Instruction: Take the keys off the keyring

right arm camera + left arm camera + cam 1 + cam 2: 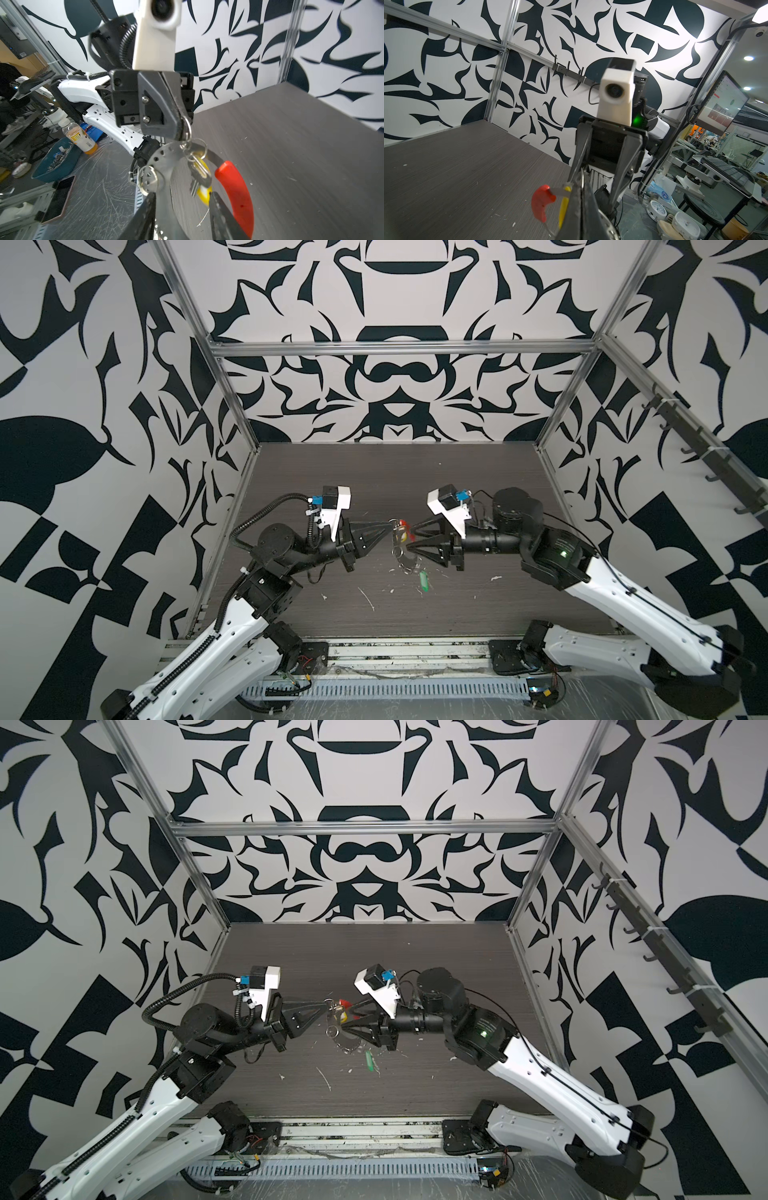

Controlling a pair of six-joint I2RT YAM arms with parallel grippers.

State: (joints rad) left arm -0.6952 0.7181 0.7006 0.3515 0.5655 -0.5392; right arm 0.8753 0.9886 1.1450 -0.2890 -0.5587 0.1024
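Both top views are lit brightly and evenly from above; only soft shadows are cast on the dark tabletop, and the patterned walls are stretched toward the edges by wide-angle distortion. In the left wrist view, ceiling lamps are blown out to glare. In the right wrist view, the yellow key tag is smeared by motion blur, and the tabletop's grain is streaked.
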